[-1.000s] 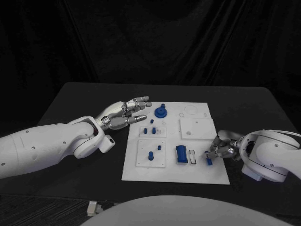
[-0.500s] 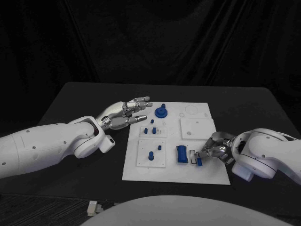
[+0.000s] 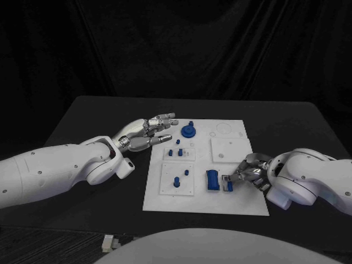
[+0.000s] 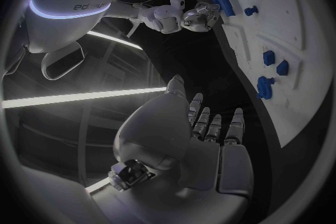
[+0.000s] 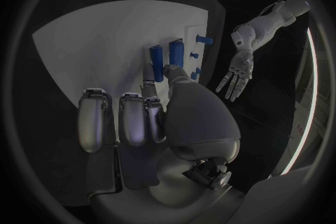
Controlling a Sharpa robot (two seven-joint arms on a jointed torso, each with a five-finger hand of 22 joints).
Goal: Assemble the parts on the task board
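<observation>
The right hand pinched a small blue part between its fingers, low over the near right of the white task board, just beside the larger blue block standing there. The left hand hung over the black counter at the board's far left edge, fingers spread and holding nothing. Other blue parts sat on the board, among them a round piece near its far edge.

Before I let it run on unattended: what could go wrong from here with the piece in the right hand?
The right hand pinches a small blue part beside the larger blue block on the task board. It may bump that block or miss its slot. The fingers hide the part's far end, so alignment is hard to judge. The left hand hovers spread at the board's edge and cannot steady it.
</observation>
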